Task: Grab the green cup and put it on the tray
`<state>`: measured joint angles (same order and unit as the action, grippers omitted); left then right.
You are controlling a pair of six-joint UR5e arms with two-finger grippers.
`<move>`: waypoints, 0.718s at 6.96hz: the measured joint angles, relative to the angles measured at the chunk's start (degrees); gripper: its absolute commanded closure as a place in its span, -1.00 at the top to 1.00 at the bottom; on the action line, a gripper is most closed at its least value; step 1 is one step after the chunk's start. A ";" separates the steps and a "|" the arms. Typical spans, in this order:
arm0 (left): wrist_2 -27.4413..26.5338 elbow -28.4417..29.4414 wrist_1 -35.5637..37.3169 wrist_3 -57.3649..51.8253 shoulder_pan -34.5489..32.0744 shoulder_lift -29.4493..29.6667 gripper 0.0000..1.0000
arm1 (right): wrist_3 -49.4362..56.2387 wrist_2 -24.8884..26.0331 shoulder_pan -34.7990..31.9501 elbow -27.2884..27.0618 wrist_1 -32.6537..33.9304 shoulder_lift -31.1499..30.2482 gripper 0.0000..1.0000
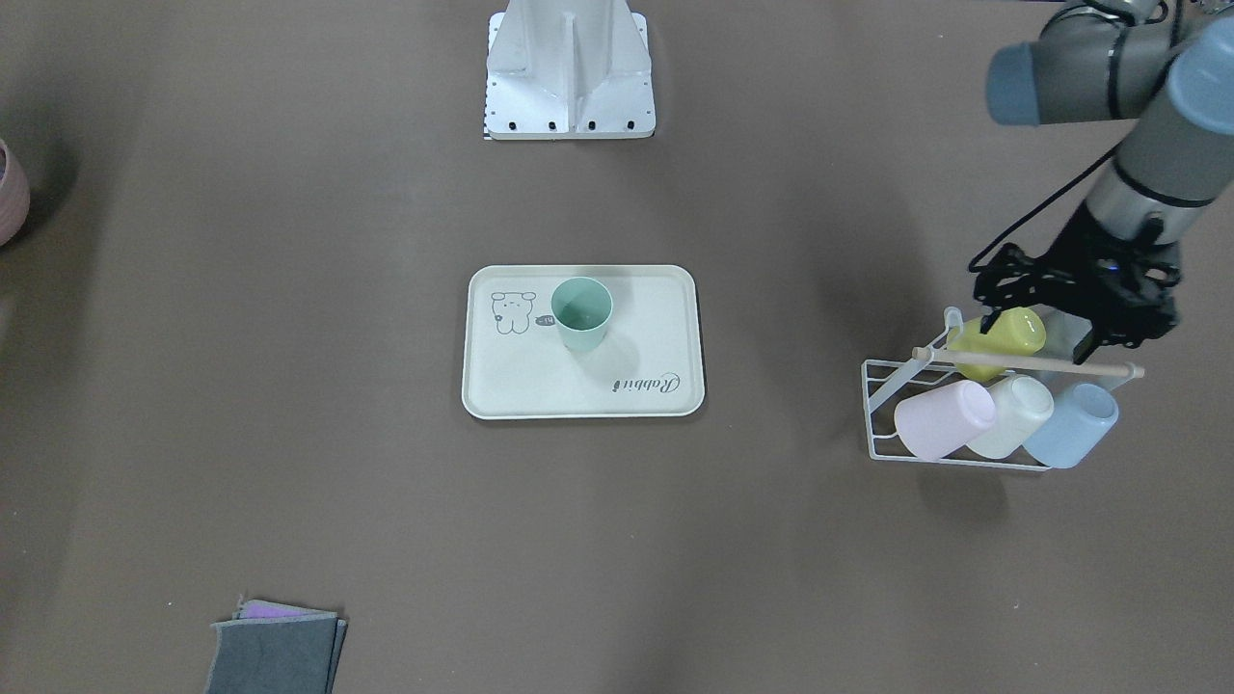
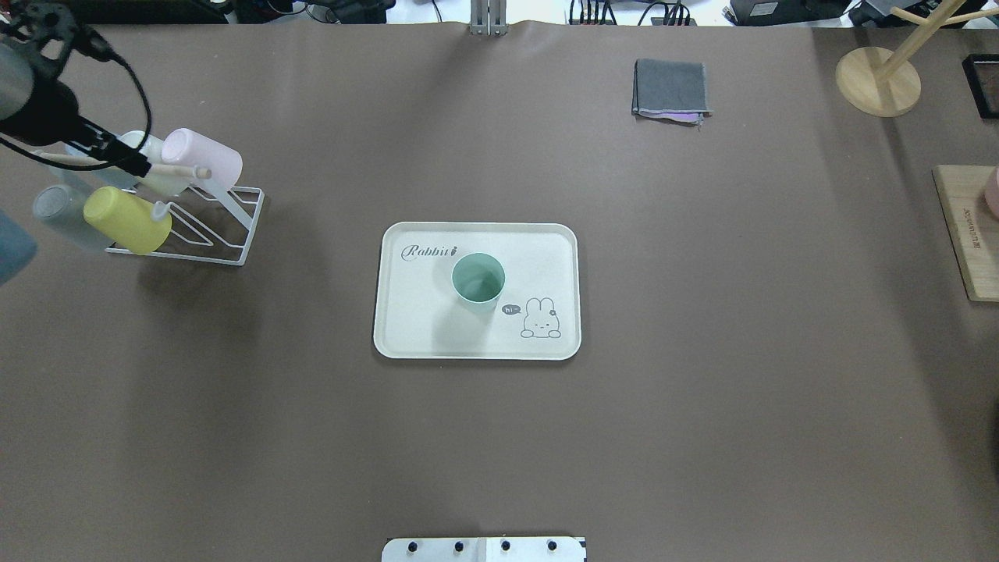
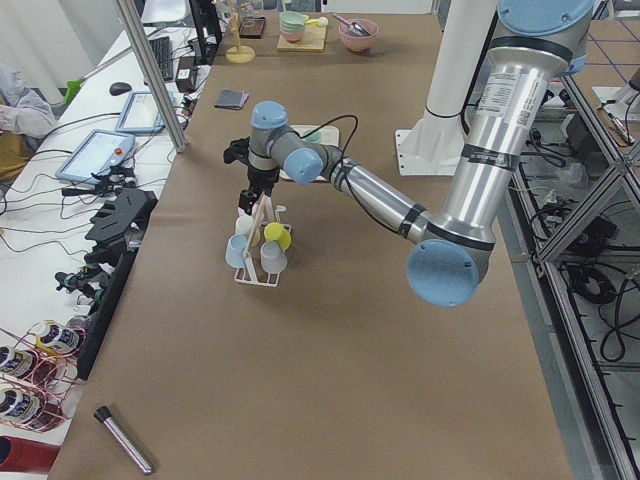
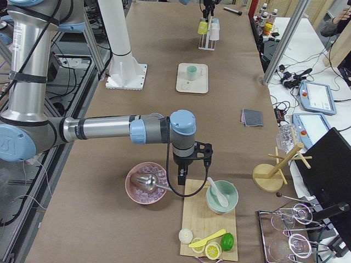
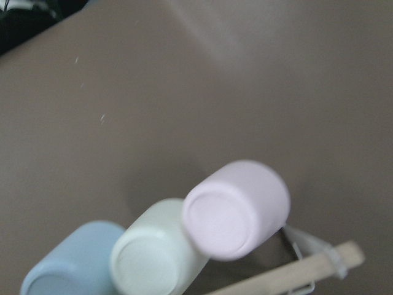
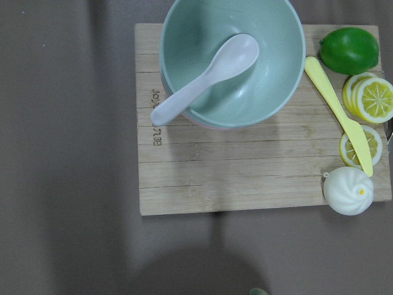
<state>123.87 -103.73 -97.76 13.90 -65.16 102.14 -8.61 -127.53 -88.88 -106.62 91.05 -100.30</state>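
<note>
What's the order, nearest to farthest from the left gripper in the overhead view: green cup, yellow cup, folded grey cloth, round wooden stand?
Measured from the left gripper, over the rack:
1. yellow cup, on the rack, right beside it.
2. green cup, upright on the tray, mid-table.
3. grey cloth, far edge, right of centre.
4. wooden stand, far right corner.

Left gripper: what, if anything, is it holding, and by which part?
Cannot tell: the left gripper is at the cup rack, grip unclear. The green cup stands free on the tray.
</note>
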 measured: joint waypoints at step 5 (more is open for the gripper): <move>10.67 10.22 8.34 -11.72 -19.23 -8.50 0.96 | 0.00 -0.05 0.02 -0.12 0.19 0.03 1.00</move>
<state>134.53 -93.52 -89.42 2.18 -84.40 93.65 -8.61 -127.59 -88.86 -106.74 91.24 -100.27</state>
